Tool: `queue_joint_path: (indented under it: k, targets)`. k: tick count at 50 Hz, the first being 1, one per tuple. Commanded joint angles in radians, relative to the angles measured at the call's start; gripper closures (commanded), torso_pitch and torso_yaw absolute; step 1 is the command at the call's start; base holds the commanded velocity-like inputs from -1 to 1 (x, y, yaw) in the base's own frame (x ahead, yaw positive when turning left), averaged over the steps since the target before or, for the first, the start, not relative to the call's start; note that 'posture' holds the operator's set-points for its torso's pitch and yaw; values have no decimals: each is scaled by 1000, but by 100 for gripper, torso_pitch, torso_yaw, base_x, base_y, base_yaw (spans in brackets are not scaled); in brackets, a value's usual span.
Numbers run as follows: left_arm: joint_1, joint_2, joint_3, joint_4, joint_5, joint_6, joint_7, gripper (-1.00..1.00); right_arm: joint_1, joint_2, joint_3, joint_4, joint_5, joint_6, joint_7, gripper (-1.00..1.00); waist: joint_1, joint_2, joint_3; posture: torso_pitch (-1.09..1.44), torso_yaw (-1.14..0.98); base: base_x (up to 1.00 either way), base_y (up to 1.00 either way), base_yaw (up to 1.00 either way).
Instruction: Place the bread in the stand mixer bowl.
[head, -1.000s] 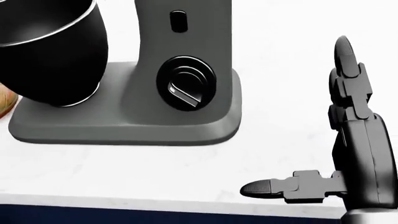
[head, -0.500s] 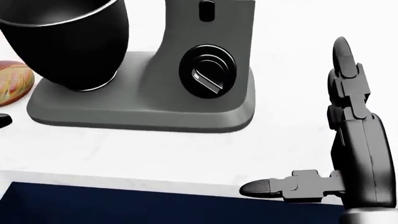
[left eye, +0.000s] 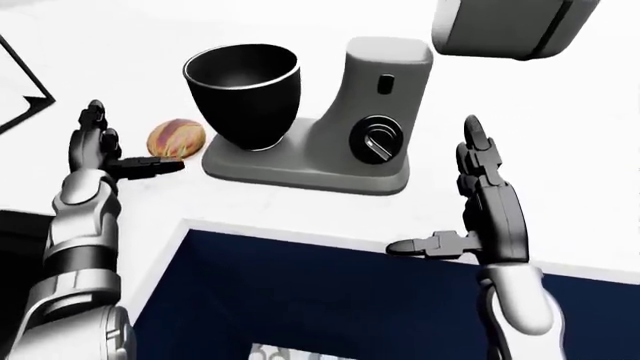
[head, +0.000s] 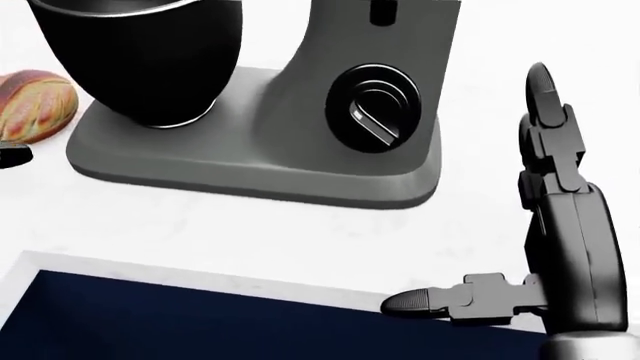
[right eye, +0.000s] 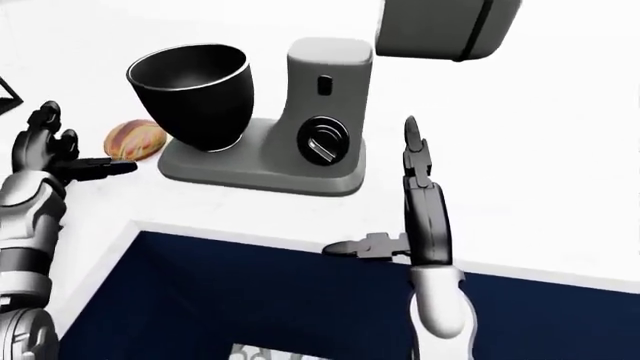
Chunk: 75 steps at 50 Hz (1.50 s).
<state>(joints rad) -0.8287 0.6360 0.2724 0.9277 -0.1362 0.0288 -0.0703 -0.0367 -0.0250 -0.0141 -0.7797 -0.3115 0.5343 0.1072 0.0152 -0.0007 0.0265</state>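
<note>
The bread (left eye: 176, 136), a brown rounded loaf, lies on the white counter (left eye: 300, 206) just left of the grey stand mixer (left eye: 345, 146). The mixer's black bowl (left eye: 243, 90) stands open and empty on the mixer base, with the mixer head (left eye: 510, 26) tilted up at top right. My left hand (left eye: 110, 150) is open, fingers up, thumb pointing toward the bread from its left, close to it. My right hand (left eye: 470, 202) is open and empty, held upright to the right of the mixer. The bread also shows at the head view's left edge (head: 35, 105).
A dark blue cabinet face (left eye: 320, 300) drops below the counter's near edge. A black-edged shape (left eye: 20, 90) sits at the far left. The mixer's round dial (head: 375, 109) faces me.
The camera has moved: the mixer slid right and up in the head view and the bread came further into sight at the left. My right hand keeps its open pose.
</note>
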Motion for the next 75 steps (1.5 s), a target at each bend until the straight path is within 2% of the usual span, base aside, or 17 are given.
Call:
queue_joint_path:
  k: [1, 5, 11, 18, 29, 35, 45, 54, 55, 56, 57, 58, 66, 75]
  targets:
    - [-63, 26, 14, -73, -21, -46, 14, -100, -15, -3, -2, -36, -2, -30, -7, -100, -6, 14, -28, 0, 0, 0, 0, 0]
    - [-67, 32, 16, -94, -23, -31, 14, -100, -15, -2, 0, -34, -3, -32, -8, -100, -6, 12, -28, 0, 0, 0, 0, 0]
    - [-53, 34, 21, -178, -27, 24, 17, -100, -13, -1, 3, -33, -4, -33, -8, -100, -10, 22, -33, 0, 0, 0, 0, 0]
    - [-75, 16, 10, -76, -13, -35, 11, -100, -9, -1, 1, -39, -2, -35, -9, -100, -13, 28, -38, 0, 0, 0, 0, 0]
    - [-149, -11, -22, 96, 22, -128, 25, -100, -13, -1, -4, -36, 3, -38, -10, -100, -20, 24, -43, 0, 0, 0, 0, 0]
    - [-125, -16, -26, 138, 41, -150, 34, -100, -14, -1, -3, -32, 5, -45, -12, -100, -25, 30, -44, 0, 0, 0, 0, 0]
    - [-82, -40, -48, 124, 82, -86, -63, -100, -8, 0, -4, -31, 11, -50, -17, -100, -31, 41, -41, 0, 0, 0, 0, 0]
    - [-82, -53, -57, 175, 122, -57, -108, -100, -10, 1, -3, -19, 16, -64, -25, -100, -33, 46, -43, 0, 0, 0, 0, 0]
    - [-78, -54, -62, 176, 129, -51, -118, -47, -10, 1, -2, -20, 18, -67, -25, -100, -33, 47, -43, 0, 0, 0, 0, 0]
    - [-77, -57, -64, 182, 136, -42, -120, 22, -10, 1, -1, -20, 17, -68, -25, -100, -33, 47, -44, 0, 0, 0, 0, 0]
    - [-75, -58, -66, 191, 142, -37, -128, 65, -10, 1, -1, -23, 18, -70, -25, -100, -33, 48, -44, 0, 0, 0, 0, 0]
    - [-75, -59, -70, 198, 150, -18, -136, 100, -10, 1, -1, -24, 19, -71, -26, -100, -33, 49, -44, 0, 0, 0, 0, 0]
    - [-24, -69, -78, 189, 186, 44, -224, 100, -10, 1, -6, -38, 31, -86, -24, -100, -30, 55, -55, 0, 0, 0, 0, 0]
    - [13, -72, -65, 163, 194, 39, -241, 100, -6, 0, -13, -45, 49, -89, -26, -100, -30, 64, -68, 0, 0, 0, 0, 0]
